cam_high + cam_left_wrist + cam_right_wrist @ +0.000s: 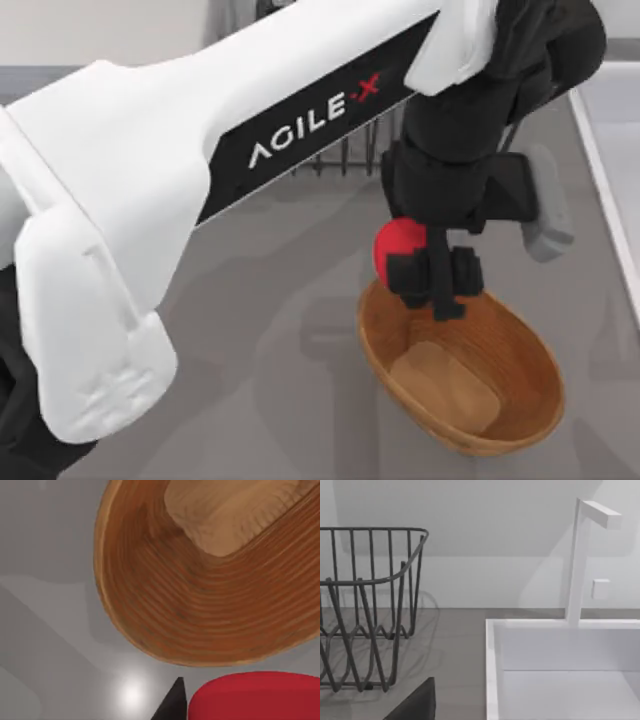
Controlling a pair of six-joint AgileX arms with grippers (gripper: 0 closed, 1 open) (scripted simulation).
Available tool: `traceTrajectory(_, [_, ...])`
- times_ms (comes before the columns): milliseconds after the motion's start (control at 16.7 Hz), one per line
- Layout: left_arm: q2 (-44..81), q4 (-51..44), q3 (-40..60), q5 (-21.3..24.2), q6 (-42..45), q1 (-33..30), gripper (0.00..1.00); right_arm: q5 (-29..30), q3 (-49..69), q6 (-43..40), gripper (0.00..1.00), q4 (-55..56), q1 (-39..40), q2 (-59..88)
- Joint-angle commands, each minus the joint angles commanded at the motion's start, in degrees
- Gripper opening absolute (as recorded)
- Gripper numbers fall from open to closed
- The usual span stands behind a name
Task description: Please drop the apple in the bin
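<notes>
Our left gripper (437, 280) pinches the apple (396, 246) above the back rim of the bin (520, 420), which sits on the desk (260, 330) toward its front right. We cannot tell our right gripper's state.

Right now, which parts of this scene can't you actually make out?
- Apple: top view, mostly behind the left gripper; left wrist view, cut by the edge.
- Basket back rim: top view, partly hidden under that gripper.
- Dish rack: top view, covered by the left arm.
- Sink: right wrist view, cut by the edge.
</notes>
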Motion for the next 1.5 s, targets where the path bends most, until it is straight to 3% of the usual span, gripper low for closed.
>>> traceTrajectory(240, [3.50, -0.08, 7.48, 0.81, -2.95, -5.93, 0.00, 0.00, 0.00, 0.00, 1.00, 0.00, 0.00, 0.00])
traceTrajectory(600, [3.38, 0.08, 7.52, 0.88, -2.99, -6.00, 0.00, 0.00, 0.00, 0.00, 1.00, 0.00, 0.00, 0.00])
traceTrajectory(1200, [-0.94, 18.15, -15.28, 0.62, -2.81, -5.73, 0.00, 0.00, 0.00, 0.00, 1.00, 0.00, 0.00, 0.00])
traceTrajectory(1500, [-1.24, 19.64, -16.81, 0.83, -2.75, -5.75, 0.00, 0.00, 0.00, 0.00, 1.00, 0.00, 0.00, 0.00])
